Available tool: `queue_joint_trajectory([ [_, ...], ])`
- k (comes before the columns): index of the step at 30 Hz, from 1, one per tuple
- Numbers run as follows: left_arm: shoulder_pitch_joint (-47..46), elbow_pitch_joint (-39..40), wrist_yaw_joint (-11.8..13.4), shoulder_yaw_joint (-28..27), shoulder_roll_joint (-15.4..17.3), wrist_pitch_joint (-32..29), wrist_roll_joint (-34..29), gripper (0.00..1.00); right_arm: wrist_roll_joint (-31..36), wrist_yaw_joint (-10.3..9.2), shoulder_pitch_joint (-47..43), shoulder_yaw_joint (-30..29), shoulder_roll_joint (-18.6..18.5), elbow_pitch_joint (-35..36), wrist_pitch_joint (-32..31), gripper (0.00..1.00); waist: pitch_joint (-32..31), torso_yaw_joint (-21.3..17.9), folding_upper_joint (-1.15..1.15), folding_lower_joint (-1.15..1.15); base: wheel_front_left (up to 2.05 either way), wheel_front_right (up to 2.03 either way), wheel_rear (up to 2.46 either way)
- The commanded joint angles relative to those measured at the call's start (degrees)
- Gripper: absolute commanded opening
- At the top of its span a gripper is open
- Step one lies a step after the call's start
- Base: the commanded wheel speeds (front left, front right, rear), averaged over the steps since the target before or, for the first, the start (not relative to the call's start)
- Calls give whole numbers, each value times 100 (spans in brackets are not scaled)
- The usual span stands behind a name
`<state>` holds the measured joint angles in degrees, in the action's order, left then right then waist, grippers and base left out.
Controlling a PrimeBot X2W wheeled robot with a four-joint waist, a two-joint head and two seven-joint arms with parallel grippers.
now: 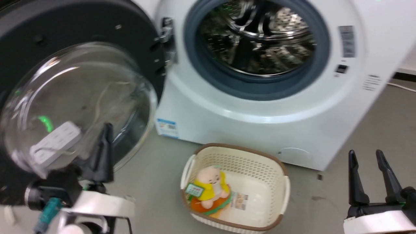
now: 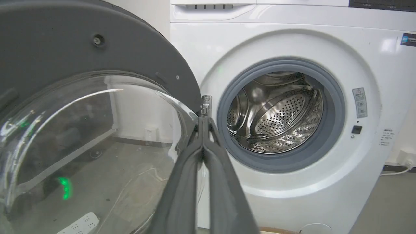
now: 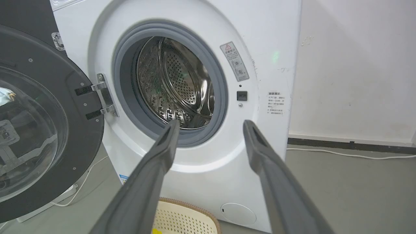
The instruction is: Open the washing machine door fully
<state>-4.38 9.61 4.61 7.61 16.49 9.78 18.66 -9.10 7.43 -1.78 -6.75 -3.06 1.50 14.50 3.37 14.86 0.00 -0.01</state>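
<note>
Here the washing machine door [image 1: 78,97] stands swung wide off the washing machine [image 1: 247,113], drum [image 1: 260,39] exposed: the opening appears almost or wholly done, and at most a last push remains. The left gripper [image 1: 106,130], fingers pressed together on nothing, lies just beside the door, contact unclear; the right gripper [image 1: 365,156], spread and empty, is well apart from it.

No words or numbers legible anywhere. On the washer [image 3: 201,182] front, right of the drum: a grey warning label [image 3: 234,61] with a red triangle sign, and below it a block of tiny print [image 3: 276,102], too small to read. Low on the front a blue sticker [image 1: 166,127]; in the basket [image 1: 247,162] a printed label [image 1: 239,200] and a green tag [image 1: 194,189] on the plush toy [image 1: 211,182], all blurred.
</note>
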Motion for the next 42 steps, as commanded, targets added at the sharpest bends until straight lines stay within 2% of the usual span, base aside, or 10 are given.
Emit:
queue_joint_trajectory([
  [1,100,-13,21,53,-44,17,-43,0,-32,6,72,27,15,33,35,100,-94,-318,0,1,0,0,0],
  [13,406,-627,-128,452,-440,454,-99,0,-85,6,-143,97,17,146,49,100,-170,-1091,0,1,0,0,0],
  [14,416,-664,-153,490,-467,471,-128,31,-106,6,-161,97,17,145,49,100,-164,-1127,0,1,0,0,0],
  [15,423,-701,-152,507,-504,486,-163,97,-121,6,-180,97,17,141,49,100,-164,-1161,0,1,0,0,0],
  [16,436,-733,-146,530,-550,496,-193,100,-128,6,-200,99,17,136,49,100,-166,-1188,0,1,0,0,0],
  [30,582,-1223,-48,537,-786,520,-739,100,-143,6,-332,226,18,-101,50,100,-245,-1308,0,1,0,0,0],
  [42,598,-1264,-145,399,-940,521,-890,100,-130,6,-328,247,18,-169,50,100,-272,-1258,0,1,0,0,0],
])
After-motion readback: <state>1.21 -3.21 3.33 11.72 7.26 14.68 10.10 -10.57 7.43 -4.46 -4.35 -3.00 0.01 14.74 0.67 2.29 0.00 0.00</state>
